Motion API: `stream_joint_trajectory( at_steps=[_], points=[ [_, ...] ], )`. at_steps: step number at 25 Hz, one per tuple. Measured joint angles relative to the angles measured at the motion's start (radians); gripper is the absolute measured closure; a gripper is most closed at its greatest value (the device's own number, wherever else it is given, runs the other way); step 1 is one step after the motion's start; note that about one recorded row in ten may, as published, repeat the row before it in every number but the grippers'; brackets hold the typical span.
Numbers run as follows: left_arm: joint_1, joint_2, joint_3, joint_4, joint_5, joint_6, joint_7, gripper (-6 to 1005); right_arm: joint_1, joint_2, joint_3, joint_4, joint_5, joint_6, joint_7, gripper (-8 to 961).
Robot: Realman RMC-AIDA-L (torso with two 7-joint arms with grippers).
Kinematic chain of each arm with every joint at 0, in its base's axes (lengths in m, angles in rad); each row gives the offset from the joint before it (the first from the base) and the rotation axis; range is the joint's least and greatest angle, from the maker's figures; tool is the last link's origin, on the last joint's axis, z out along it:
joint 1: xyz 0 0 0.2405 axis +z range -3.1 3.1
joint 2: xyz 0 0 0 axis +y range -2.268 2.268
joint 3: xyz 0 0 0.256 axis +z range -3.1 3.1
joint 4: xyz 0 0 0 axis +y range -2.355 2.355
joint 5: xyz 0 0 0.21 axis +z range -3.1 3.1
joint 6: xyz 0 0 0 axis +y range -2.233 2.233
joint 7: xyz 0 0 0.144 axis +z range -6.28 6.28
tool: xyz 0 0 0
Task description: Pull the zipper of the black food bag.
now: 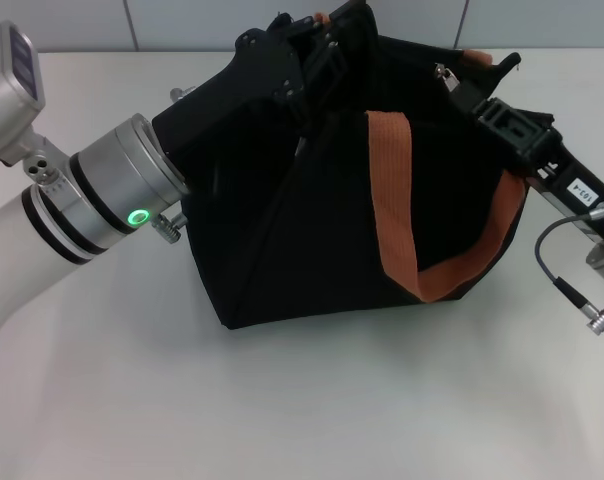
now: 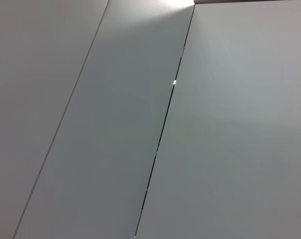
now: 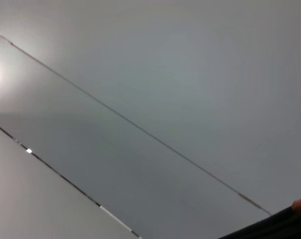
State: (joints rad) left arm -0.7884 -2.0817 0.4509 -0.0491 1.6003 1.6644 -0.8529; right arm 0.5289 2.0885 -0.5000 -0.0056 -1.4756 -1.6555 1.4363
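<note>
The black food bag (image 1: 312, 220) stands in the middle of the white table in the head view, with an orange-brown strap handle (image 1: 392, 200) hanging down its front. My left gripper (image 1: 307, 55) is at the bag's top edge, shut on the fabric, which tents up towards it. The small silver zipper (image 1: 444, 72) shows at the bag's top right. My right gripper (image 1: 462, 90) sits right beside it, touching or almost touching. A corner of the bag (image 3: 275, 226) shows in the right wrist view.
The white table (image 1: 302, 400) spreads in front of and beside the bag. A tiled wall (image 1: 182, 20) runs behind it. Both wrist views show mostly pale wall panels with seams (image 2: 163, 129). A cable (image 1: 557, 260) loops off my right wrist.
</note>
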Motion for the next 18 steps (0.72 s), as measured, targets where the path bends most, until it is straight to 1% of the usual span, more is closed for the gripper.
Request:
stream_joint_trajectory(
  at_steps=[5,18],
  points=[
    [-0.006,0.000,0.000,0.000,0.003,0.000,0.000,879,-0.002,-0.002,0.003,0.000,0.000,0.014,0.001,937],
    [-0.008,0.000,-0.006,0.004,0.001,-0.002,0.000,875,-0.035,-0.004,0.042,-0.002,0.000,0.027,0.002,925]
  ],
)
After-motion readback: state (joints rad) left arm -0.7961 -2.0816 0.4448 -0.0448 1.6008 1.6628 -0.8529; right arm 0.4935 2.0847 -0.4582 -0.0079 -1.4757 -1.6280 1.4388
